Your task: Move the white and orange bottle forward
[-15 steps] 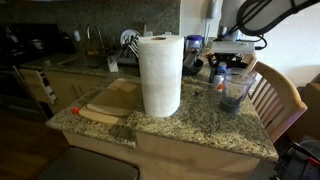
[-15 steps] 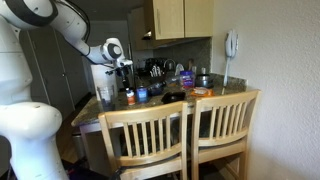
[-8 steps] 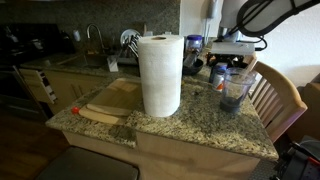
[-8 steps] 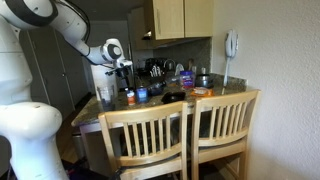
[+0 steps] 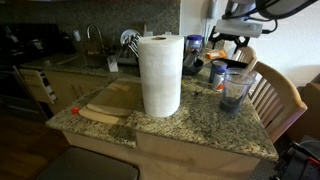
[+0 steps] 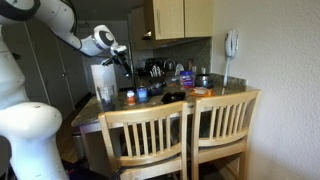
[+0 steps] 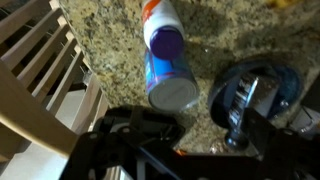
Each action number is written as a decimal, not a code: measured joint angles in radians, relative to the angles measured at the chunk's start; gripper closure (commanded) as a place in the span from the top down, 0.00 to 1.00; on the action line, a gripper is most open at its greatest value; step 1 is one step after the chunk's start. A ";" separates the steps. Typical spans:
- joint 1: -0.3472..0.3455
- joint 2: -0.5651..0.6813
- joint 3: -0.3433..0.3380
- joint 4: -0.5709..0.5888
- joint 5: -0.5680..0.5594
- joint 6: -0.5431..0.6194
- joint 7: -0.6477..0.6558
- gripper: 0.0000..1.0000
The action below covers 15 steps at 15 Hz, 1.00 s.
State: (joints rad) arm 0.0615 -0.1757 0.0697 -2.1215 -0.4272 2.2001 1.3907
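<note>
The white and orange bottle [image 7: 160, 18], with a purple cap, stands on the granite counter at the top of the wrist view. It touches or nearly touches a blue can [image 7: 168, 78]. In an exterior view the bottle [image 6: 130, 97] is a small orange-banded shape left of the can [image 6: 141, 95]. My gripper [image 7: 190, 140] hangs above these items, open, with nothing between its dark fingers [image 7: 128, 128]. It shows raised over the counter's far corner in both exterior views [image 5: 232, 45] [image 6: 123, 60].
A dark see-through tumbler [image 7: 255, 88] [image 5: 235, 90] stands beside the can. A tall paper towel roll [image 5: 160, 75] is mid-counter, with a cutting board [image 5: 115, 97] and wooden utensil [image 5: 100, 115] to its left. Wooden chairs [image 6: 180, 135] [image 5: 272, 95] line the counter edge.
The gripper has opened wider, let go of the bottle, and risen above the counter. The bottle, can and tumbler stay in place.
</note>
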 measured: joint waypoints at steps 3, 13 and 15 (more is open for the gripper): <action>-0.017 -0.124 0.022 0.029 -0.084 -0.021 0.091 1.00; -0.006 -0.274 -0.043 0.207 0.363 -0.403 -0.447 1.00; -0.014 -0.272 -0.056 0.210 0.415 -0.498 -0.503 1.00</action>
State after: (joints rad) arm 0.0476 -0.4472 0.0135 -1.9119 -0.0117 1.7020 0.8874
